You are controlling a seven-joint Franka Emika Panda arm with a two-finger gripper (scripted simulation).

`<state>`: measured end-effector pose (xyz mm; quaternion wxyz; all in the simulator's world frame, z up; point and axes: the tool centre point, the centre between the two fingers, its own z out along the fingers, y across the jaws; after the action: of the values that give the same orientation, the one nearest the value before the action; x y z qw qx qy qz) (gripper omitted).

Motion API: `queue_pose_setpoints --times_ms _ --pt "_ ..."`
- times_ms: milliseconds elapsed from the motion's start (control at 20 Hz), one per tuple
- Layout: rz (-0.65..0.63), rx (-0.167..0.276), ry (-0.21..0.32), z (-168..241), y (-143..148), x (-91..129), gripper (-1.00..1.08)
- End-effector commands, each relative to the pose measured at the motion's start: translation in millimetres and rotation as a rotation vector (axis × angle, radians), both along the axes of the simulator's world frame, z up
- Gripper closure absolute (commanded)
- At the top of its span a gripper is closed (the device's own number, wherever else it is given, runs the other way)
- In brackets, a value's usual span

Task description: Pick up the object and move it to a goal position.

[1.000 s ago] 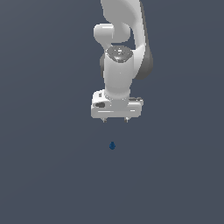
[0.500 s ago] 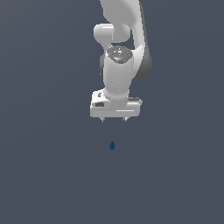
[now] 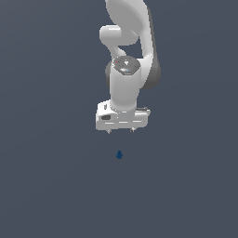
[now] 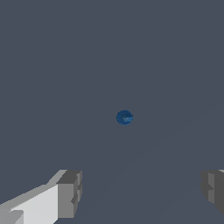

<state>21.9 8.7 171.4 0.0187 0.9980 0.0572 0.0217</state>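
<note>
Exterior view: white Panda arm (image 3: 128, 56) seen pointing down, gripper (image 3: 121, 131) spread wide, dark blue blob (image 3: 119, 155) below it, untouched; wrist view: blob (image 4: 124, 117) seen beyond separated fingers (image 4: 70, 192), nothing held.

The object (image 3: 119, 155) is a tiny dark blue rounded blob with a small nub on top, sitting upright and alone on the plain grey worktop (image 3: 46, 186).

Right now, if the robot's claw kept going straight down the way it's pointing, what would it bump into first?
Probably the plain grey floor, just beside the tiny blue blob. The gripper points down with its fingers spread, and in the wrist view the blob sits ahead of the fingertips, not between them. Depth is hard to judge.
</note>
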Motion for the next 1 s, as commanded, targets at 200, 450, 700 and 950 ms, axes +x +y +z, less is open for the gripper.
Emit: queue_pose_setpoints --times_ms 200,450,700,950 --pt "0.105 0.003 0.018 -23.5 -1.8 15.2 -0.92" --pt "0.207 0.011 0.034 -47.8 -3.8 28.8 -0.92" --pt "0.279 0.019 0.044 -65.9 -5.5 37.5 -0.92" --pt "0.319 0.025 0.05 -76.4 -6.6 42.0 -0.92"
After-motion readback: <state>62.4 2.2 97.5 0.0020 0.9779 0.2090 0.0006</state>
